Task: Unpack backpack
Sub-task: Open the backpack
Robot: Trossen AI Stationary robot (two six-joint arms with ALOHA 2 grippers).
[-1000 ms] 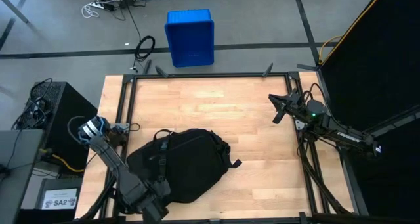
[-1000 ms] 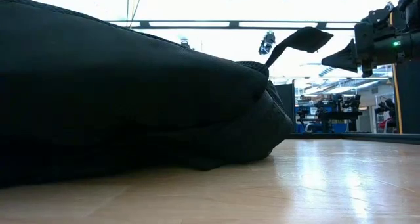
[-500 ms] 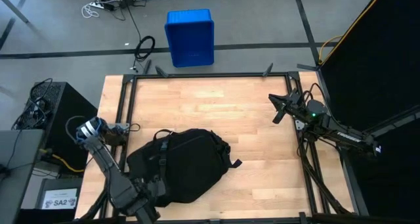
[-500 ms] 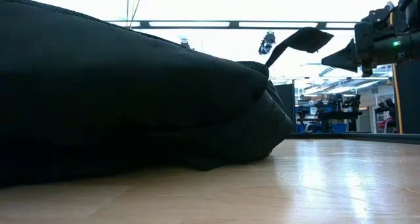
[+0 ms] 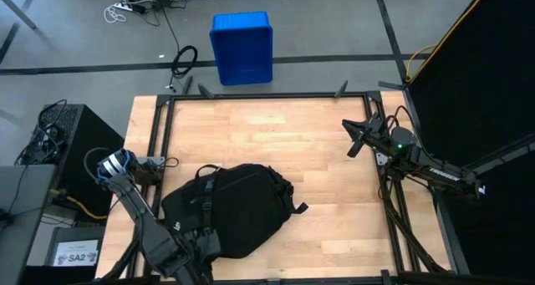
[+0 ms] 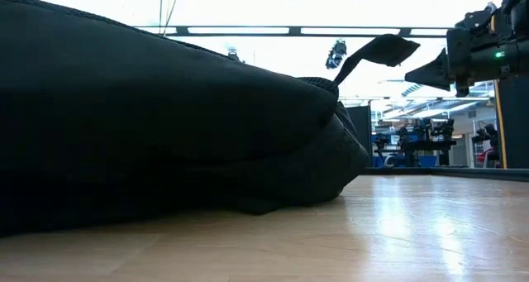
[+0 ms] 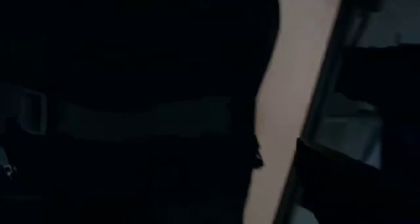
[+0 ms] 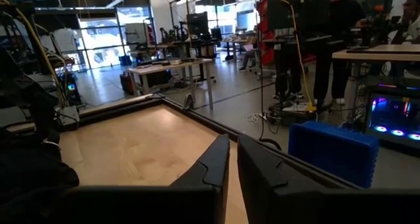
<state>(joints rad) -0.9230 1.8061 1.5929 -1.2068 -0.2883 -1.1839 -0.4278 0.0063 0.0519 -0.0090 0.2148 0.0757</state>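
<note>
The black backpack [image 5: 238, 206] lies flat on the wooden table [image 5: 276, 134], left of the middle and toward the near edge. It fills the left of the low view [image 6: 165, 117], where one strap end [image 6: 376, 50] sticks up. My left gripper [image 5: 194, 256] is over the backpack's near left end. Its wrist view shows dark fabric [image 7: 131, 66] with a strap and buckle [image 7: 33, 112], and no fingers. My right gripper [image 5: 353, 143] is shut and empty above the table's far right part, also seen in the low view [image 6: 430, 71] and its own wrist view [image 8: 233, 158].
A blue plastic crate [image 5: 242, 47] stands on the floor beyond the table's far edge and also shows in the right wrist view [image 8: 331, 148]. Bare wood lies between the backpack and my right arm. A dark frame [image 5: 251, 94] runs round the table. People stand at benches in the room behind.
My left arm has shifted a little over the backpack's near left end, toward the table's left edge and then back. The backpack has stayed where it was.
</note>
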